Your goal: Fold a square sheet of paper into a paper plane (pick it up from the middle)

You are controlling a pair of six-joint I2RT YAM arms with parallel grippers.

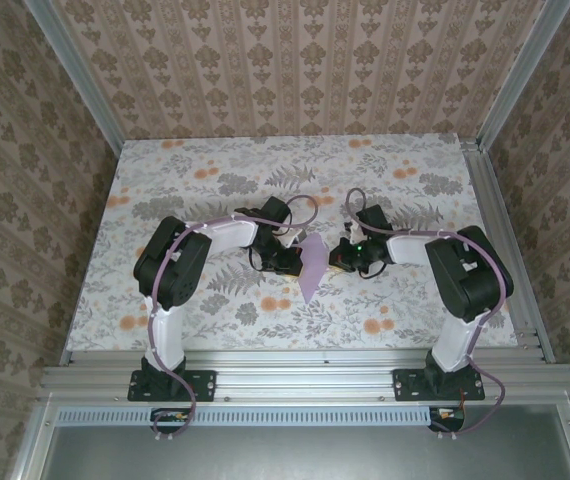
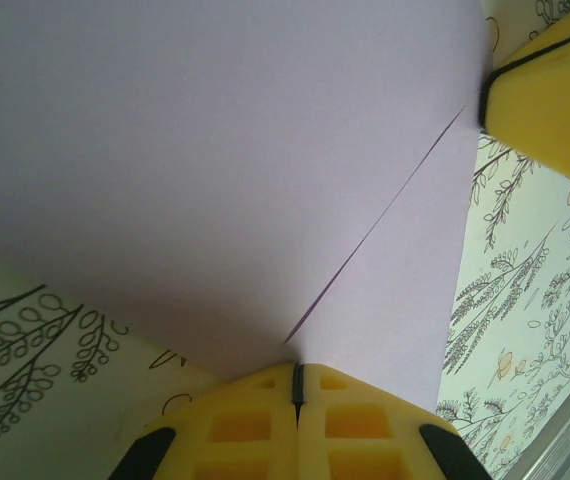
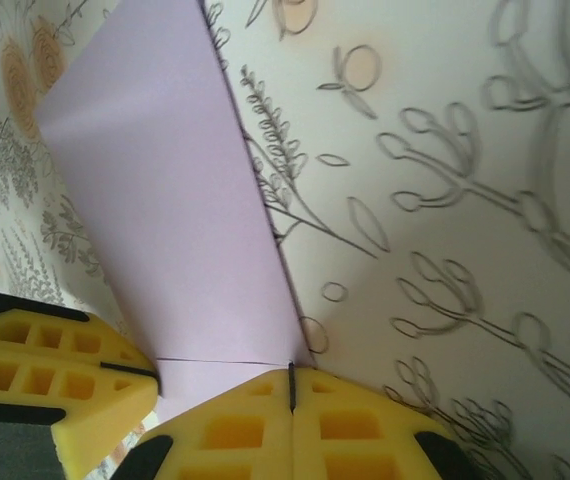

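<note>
The paper plane (image 1: 312,266) is a pale lilac folded sheet that narrows to a point toward the near edge of the table. It is held between the two grippers at mid-table. My left gripper (image 1: 291,256) is shut on its left side. In the left wrist view the paper plane (image 2: 215,170) spreads wide, and a crease runs down into the closed yellow fingers of the left gripper (image 2: 297,385). My right gripper (image 1: 341,258) is shut on the opposite side. In the right wrist view the paper plane (image 3: 165,200) rises from the pinched right gripper (image 3: 292,385).
The floral tabletop (image 1: 215,180) lies under both arms. Aluminium rails (image 1: 295,378) run along the near edge, and patterned walls (image 1: 295,60) close off the back and sides. The left gripper's yellow finger (image 3: 45,375) sits close beside the right one.
</note>
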